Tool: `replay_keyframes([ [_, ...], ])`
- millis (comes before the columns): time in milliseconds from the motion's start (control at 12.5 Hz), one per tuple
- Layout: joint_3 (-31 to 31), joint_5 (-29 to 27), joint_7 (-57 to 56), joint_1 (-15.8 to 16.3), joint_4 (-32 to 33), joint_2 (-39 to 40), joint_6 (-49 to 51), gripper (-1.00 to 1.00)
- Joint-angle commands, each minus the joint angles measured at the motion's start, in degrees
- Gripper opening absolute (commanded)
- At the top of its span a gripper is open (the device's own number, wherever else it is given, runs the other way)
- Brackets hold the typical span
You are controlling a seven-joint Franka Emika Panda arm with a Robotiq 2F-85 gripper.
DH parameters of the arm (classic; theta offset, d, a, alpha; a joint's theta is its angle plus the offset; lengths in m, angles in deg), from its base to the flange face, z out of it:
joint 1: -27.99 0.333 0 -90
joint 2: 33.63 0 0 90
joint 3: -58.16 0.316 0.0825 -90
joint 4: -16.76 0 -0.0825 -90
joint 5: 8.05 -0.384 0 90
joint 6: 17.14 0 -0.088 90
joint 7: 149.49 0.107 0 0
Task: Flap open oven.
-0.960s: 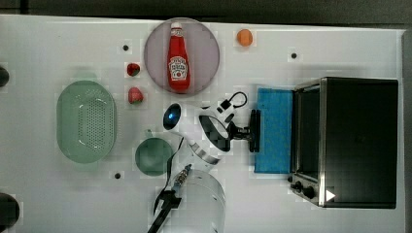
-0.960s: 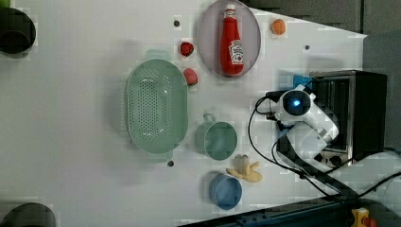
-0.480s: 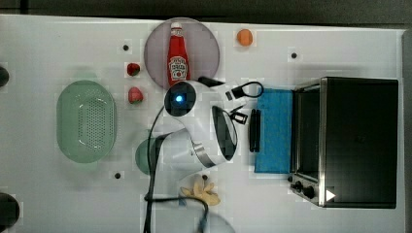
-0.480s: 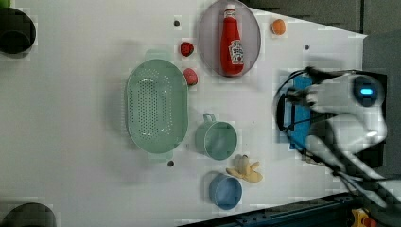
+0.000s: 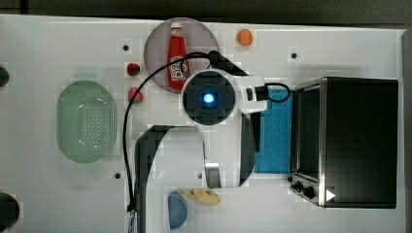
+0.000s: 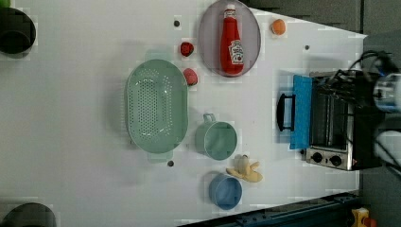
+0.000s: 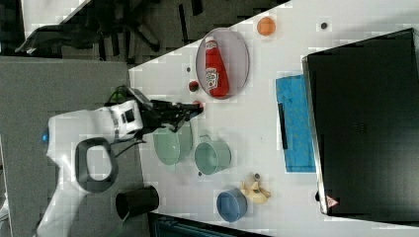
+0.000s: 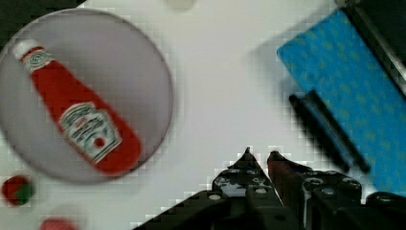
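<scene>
Gripper [image 8: 261,155]: black, toothed fingertips nearly together with a thin gap between them, nothing in their grip; it hangs above bare white table between the plate and the flapped-down door.
Table [image 5: 58,58]: flat, white, matte, with small dark dots.
Plate [image 8: 158,72]: round, pale grey, smooth; a red ketchup bottle [image 8: 81,120] lies on it, white cap, white label with print too small to read.
Oven door [image 5: 274,141]: opaque blue with small flecks, lying flat on the table, with a long black bar handle [image 6: 283,112] along its free edge.
Oven [image 5: 359,141]: boxy, black top, silver metal front frame, at the top view's right end of the table; its long axis runs up and down the top view, the mouth faces the top view's left, black knobs [image 5: 303,187] at its lower end; wire racks show inside in the left view.
Colander [image 6: 156,113]: oval, pale green, perforated.
Mug [image 6: 217,139]: pale green, round, handled.
Bowl [image 6: 226,191]: blue, beside a banana [image 6: 246,169].
</scene>
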Motion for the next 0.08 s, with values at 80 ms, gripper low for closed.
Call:
replay_keyframes([
  [80, -0.5, -3.6, 3.5, -0.7, -1.4, -3.1, 6.3, -0.65],
])
